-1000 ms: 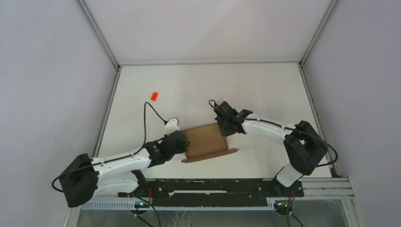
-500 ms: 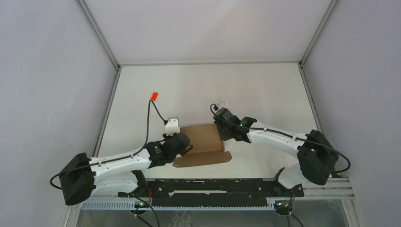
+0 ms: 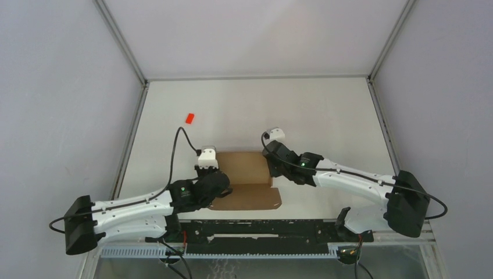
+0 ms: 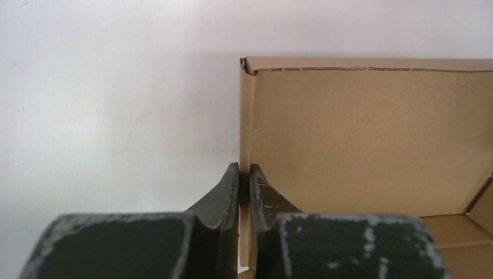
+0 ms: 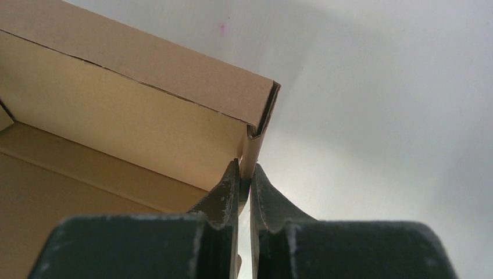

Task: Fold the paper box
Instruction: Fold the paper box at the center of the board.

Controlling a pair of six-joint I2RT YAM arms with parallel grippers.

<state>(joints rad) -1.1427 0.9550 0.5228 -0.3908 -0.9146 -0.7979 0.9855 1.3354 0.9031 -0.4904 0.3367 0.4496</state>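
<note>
The brown paper box (image 3: 244, 168) is held up off the white table between my two arms, with a flap (image 3: 247, 199) spread toward the near edge. My left gripper (image 4: 245, 174) is shut on the box's left side wall (image 4: 246, 116), one finger inside and one outside. My right gripper (image 5: 245, 172) is shut on the right side wall (image 5: 251, 152), just under the corner where it meets the far wall (image 5: 134, 102). In the top view the left gripper (image 3: 224, 185) sits at the box's left edge and the right gripper (image 3: 271, 168) at its right edge.
A small red block (image 3: 189, 118) lies on the table at the far left. Metal frame rails (image 3: 256, 77) and grey walls bound the table on three sides. A black rail (image 3: 261, 226) runs along the near edge by the arm bases.
The box has been lifted and squared up. Both arms rose with it. The left gripper closed onto the left wall; the right kept its hold.
</note>
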